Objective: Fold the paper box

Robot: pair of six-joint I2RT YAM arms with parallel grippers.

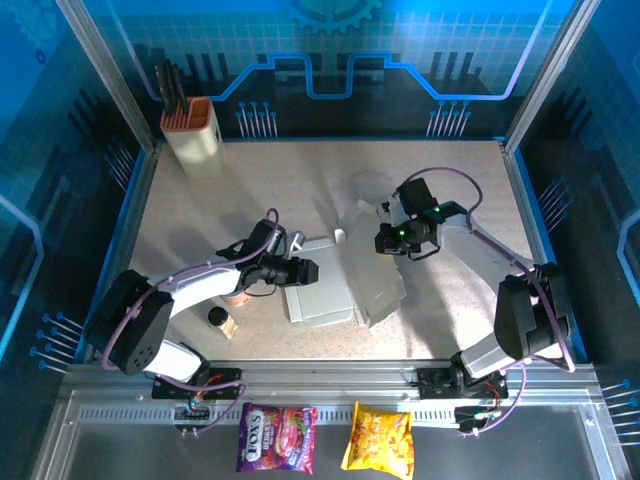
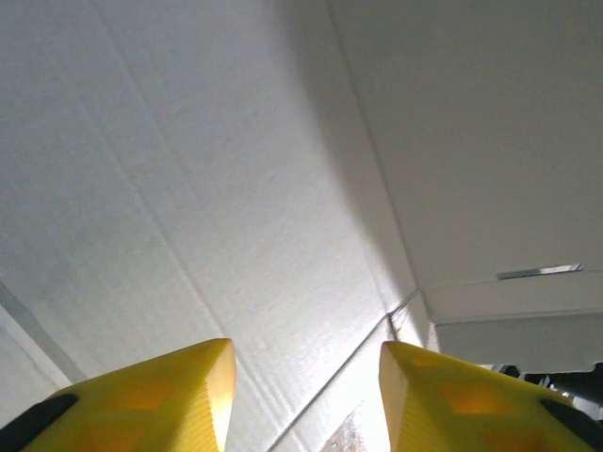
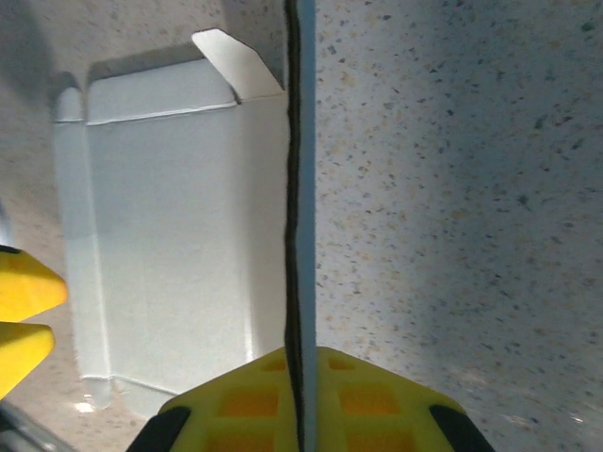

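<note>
A raised panel of the box on the worktop is pinched by the right gripper; the left gripper is seen part-spread at its left edge.

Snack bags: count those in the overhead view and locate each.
2: the purple bag lies on the near ledge; the yellow bag lies just right of it.

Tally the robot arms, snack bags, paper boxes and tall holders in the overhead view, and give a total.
Robot arms: 2, the left arm and the right arm
Snack bags: 2, the purple snack bag and the yellow snack bag
Paper boxes: 1, the paper box
Tall holders: 1, the tall holder
Total: 6
</note>
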